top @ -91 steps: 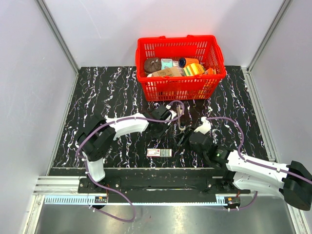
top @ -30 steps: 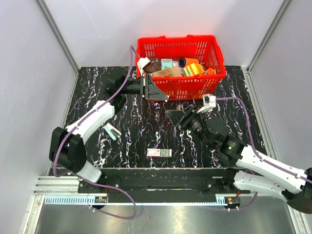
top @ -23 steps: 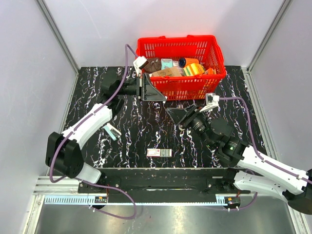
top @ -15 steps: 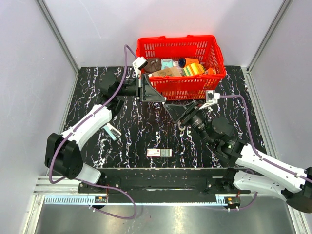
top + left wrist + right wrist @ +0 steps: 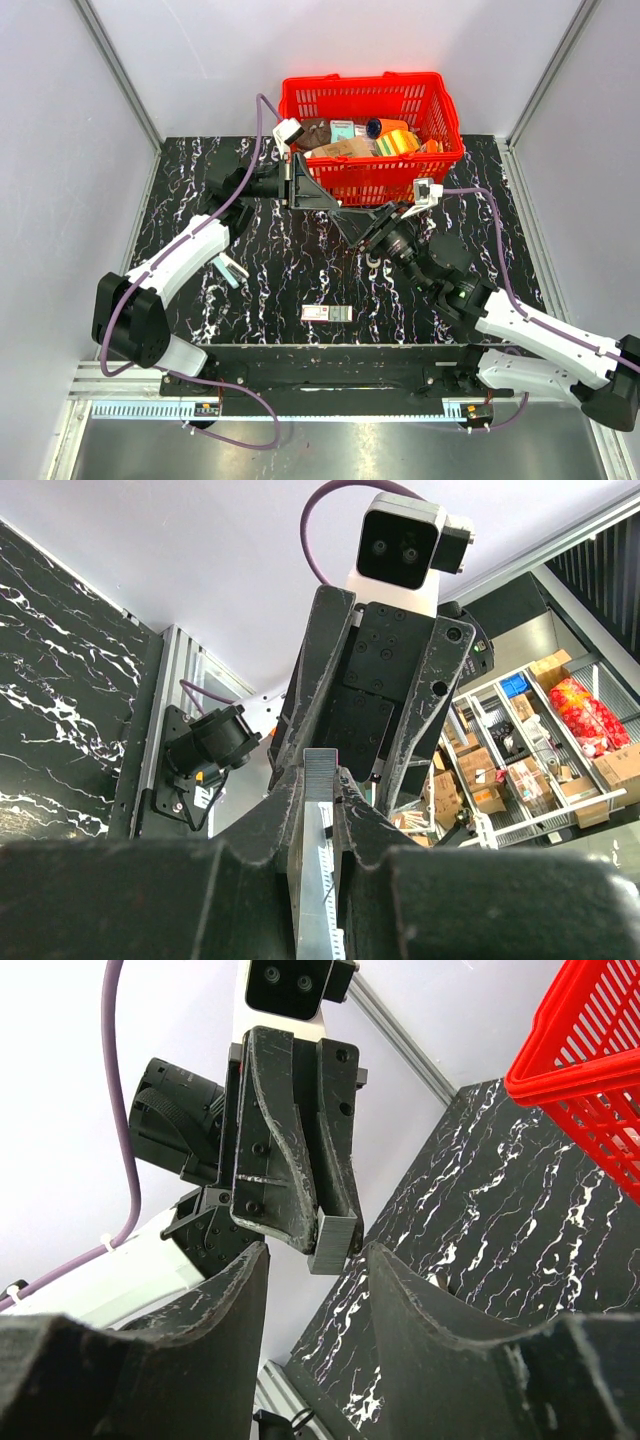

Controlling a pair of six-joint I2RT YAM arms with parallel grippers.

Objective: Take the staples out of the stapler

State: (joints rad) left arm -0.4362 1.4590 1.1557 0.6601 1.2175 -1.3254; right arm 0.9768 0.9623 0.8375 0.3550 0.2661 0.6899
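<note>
A black marbled desk [image 5: 200,200] carries a red basket [image 5: 372,182] at its far edge. Raised near the basket, the left claw [image 5: 322,832] is clenched on the staples [image 5: 318,900]. The right claw [image 5: 315,1270] faces it, fingers spread, the strip's end just before their gap.

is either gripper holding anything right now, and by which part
The left gripper pinches the staples by the strip's long sides, one end poking out toward the open right gripper, which holds nothing.
</note>
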